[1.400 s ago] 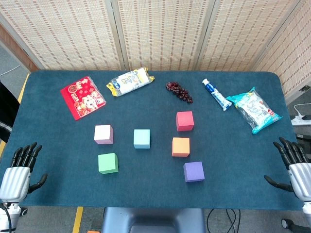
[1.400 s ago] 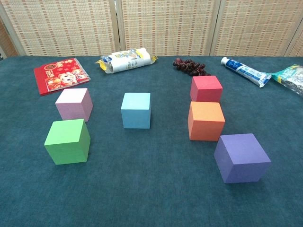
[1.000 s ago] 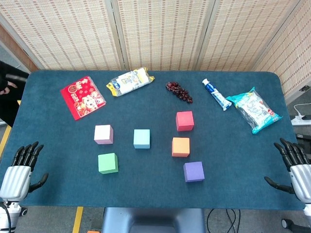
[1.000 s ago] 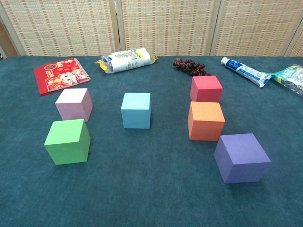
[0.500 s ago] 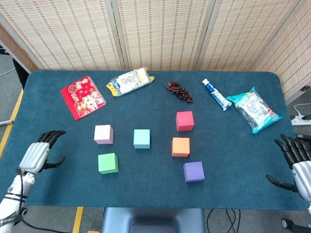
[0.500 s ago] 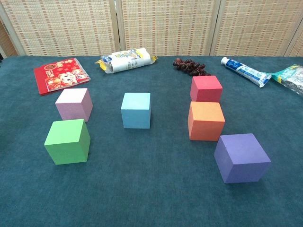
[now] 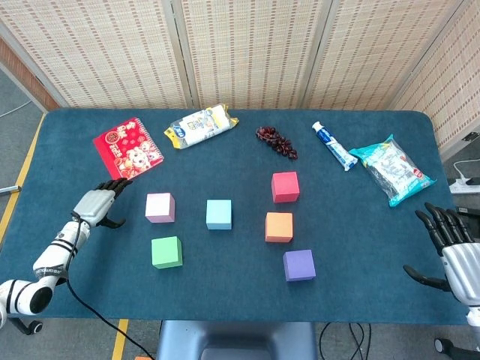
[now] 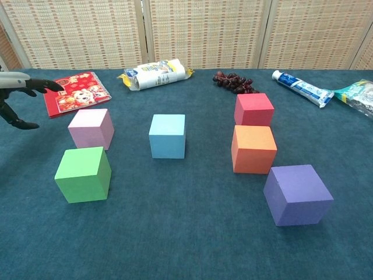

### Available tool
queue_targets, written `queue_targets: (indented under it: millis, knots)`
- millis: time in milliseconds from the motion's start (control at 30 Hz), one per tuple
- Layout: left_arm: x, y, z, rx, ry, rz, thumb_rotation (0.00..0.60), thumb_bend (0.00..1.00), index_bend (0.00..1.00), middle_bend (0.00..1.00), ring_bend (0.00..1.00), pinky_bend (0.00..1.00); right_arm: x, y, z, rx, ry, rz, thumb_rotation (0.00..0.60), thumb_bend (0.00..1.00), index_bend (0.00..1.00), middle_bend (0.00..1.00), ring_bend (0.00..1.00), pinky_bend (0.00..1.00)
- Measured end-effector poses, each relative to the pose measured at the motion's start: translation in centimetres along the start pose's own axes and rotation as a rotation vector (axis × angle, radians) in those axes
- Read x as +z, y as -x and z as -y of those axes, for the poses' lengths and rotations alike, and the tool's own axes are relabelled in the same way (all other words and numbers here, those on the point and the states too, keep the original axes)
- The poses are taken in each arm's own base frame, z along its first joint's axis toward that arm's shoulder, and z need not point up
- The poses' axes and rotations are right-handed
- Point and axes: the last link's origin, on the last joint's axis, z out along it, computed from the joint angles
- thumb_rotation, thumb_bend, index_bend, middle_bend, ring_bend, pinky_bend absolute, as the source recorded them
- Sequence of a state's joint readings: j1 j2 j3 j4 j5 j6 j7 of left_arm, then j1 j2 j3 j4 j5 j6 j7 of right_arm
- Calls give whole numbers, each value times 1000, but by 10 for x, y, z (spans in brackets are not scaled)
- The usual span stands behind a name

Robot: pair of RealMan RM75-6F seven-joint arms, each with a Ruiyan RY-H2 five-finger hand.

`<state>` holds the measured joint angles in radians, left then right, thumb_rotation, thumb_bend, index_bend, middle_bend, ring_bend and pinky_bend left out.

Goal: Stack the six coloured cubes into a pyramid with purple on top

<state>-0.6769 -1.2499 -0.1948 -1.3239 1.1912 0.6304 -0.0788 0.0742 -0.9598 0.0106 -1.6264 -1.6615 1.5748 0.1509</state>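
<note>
The purple cube [image 7: 299, 265] sits nearest on the worktop [image 7: 360, 225], just near-right of the orange cube [image 7: 279, 226], with red [image 7: 285, 187] beyond. Blue [image 7: 219, 214], pink [image 7: 160, 207] and green [image 7: 166, 252] lie apart leftward. The left hand [image 7: 97, 203] hovers beside pink, empty, fingers extended. The right hand [image 7: 450, 251] waits at the right edge, fingers spread, empty.

Staged test area, likely a lab — teal cloth-covered table [image 7: 360, 247], woven folding screens [image 7: 247, 52] across the frame top, yellow floor tape [image 7: 120, 339] lower left.
</note>
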Motion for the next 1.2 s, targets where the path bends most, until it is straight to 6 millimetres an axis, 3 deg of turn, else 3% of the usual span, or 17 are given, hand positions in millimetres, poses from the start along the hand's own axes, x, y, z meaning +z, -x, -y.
queue_targets:
  millis: [400, 533, 667, 767, 833, 1200]
  knots:
    - [32, 10, -26, 4, 34, 72, 600, 320, 0, 0, 0, 98, 1, 4, 0, 6, 20, 7, 600, 265, 0, 55, 0, 59]
    - [37, 15, -35, -9, 50, 76, 600, 320, 20, 9, 13, 156, 3, 6, -1, 6, 27, 10, 600, 265, 0, 55, 0, 59]
    - [44, 20, -42, -18, 63, 66, 600, 320, 162, 141, 135, 256, 3, 7, -2, 4, 35, 14, 600, 264, 0, 55, 0, 59]
    - [48, 22, -47, -24, 78, 49, 600, 317, 323, 318, 309, 393, 3, 7, -4, 4, 40, 14, 600, 264, 0, 55, 0, 59]
    - [49, 22, -51, -33, 90, 34, 600, 316, 383, 400, 383, 434, 2, 7, -4, 5, 41, 12, 600, 265, 0, 55, 0, 59]
    - [47, 21, -71, -44, 175, 23, 600, 312, 396, 410, 397, 409, 2, 8, -5, 7, 42, 15, 600, 265, 0, 55, 0, 59]
